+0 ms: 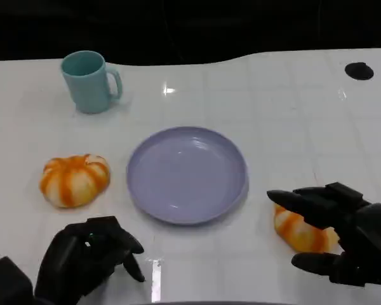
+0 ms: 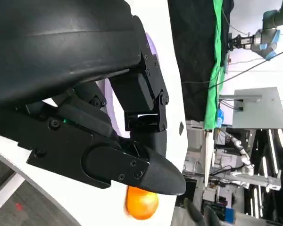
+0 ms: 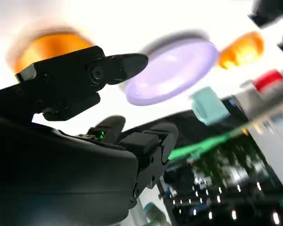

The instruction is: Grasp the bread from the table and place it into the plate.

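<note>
The white table [image 1: 273, 114] spans the head view, its far edge meeting a dark backdrop at twelve o'clock. At its centre sits the round lavender plate [image 1: 187, 173], with nothing on it. The robot's right hand [image 1: 343, 235] lies at about four o'clock from the plate, fingers spread apart, one set reaching over the top of an orange-and-white striped bread [image 1: 296, 232] and another lying just below it, so the hand brackets the loaf; whether the fingers actually press on it cannot be told, and the loaf rests on the table, off the plate's rim. In the right wrist view the same hand's fingers [image 3: 85, 77] stand apart, with an orange blur of bread [image 3: 47, 47] behind them and the plate [image 3: 174, 70] further off. The left hand [image 1: 89, 257] rests at seven o'clock from the plate, fingers curled in with nothing in them; the left wrist view shows its black fingers [image 2: 132, 165] folded well above the table surface. A second striped bread [image 1: 74, 180] lies at nine o'clock from the plate, just beyond the left hand and well apart from the right. A teal mug [image 1: 89, 81] stands upright at eleven o'clock, its handle pointing toward three o'clock. A small black disc [image 1: 359, 70] sits at the table's far edge at two o'clock.
</note>
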`<state>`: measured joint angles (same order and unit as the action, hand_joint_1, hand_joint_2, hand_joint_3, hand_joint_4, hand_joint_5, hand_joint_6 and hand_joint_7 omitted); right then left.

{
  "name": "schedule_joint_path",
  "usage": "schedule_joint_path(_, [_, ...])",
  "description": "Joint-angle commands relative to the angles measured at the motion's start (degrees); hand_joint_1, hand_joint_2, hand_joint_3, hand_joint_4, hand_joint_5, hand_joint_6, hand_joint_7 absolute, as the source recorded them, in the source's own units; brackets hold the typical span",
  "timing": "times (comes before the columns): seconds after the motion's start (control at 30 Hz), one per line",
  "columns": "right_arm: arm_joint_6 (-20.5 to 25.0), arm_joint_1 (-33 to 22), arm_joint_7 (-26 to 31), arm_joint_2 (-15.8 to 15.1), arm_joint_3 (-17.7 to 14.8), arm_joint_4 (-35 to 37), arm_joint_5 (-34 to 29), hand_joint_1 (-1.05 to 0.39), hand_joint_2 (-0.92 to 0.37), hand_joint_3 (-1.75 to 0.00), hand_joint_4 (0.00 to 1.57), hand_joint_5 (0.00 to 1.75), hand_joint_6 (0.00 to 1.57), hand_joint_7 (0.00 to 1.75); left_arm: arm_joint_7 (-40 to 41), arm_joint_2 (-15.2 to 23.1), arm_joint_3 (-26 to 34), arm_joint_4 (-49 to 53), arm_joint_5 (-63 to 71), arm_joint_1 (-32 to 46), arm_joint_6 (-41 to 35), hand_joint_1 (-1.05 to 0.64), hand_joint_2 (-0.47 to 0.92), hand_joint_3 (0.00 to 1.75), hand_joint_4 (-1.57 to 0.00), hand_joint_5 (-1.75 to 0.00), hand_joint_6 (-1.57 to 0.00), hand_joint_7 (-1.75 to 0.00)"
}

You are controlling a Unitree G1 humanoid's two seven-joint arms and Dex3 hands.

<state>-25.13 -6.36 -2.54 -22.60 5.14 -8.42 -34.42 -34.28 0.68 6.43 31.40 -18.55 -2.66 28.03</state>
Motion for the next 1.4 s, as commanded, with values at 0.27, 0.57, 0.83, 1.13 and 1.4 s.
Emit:
schedule_joint_path(0.27, [12.2,0.1,-6.3,-3.9,1.3,-9.1,-14.2,-0.48,-0.78,0.0,0.01,0.26,0.23,0.01,0.7,0.3,0.3,-0.1,0.4,0.0,0.0,-0.93,0.92,0.09,-1.12,-1.23,-1.16,-0.77])
schedule_joint_path(0.57, [13.4,4.3,-3.9,-4.7,4.4,-2.6,-18.8,-0.47,-0.79,0.0,0.05,0.3,0.27,0.02,0.7,0.1,0.2,-0.4,0.3,-0.1,-0.2,-0.93,0.92,0.09,-1.11,-1.23,-1.16,-0.78])
schedule_joint_path(0.83, [15.7,9.0,-3.0,-4.2,7.9,5.5,-20.0,-0.44,-0.78,0.0,0.08,0.29,0.27,0.01,0.8,0.2,0.1,-1.0,0.4,0.4,-0.4,-0.94,0.92,0.09,-1.12,-1.22,-1.16,-0.77])
schedule_joint_path(1.13, [17.2,13.1,-0.8,-3.7,11.8,12.8,-19.9,-0.44,-0.79,0.0,0.13,0.25,0.29,0.01,0.6,0.2,0.1,-0.9,0.5,0.4,0.0,-0.95,0.92,0.09,-1.12,-1.21,-1.17,-0.76])
schedule_joint_path(1.4, [18.7,17.4,0.7,-1.9,14.8,20.3,-19.0,-0.46,-0.87,-0.02,0.2,0.22,0.33,0.02,1.0,0.0,0.0,-1.3,0.4,0.4,-0.7,-0.93,0.92,0.09,-1.12,-1.21,-1.17,-0.76])
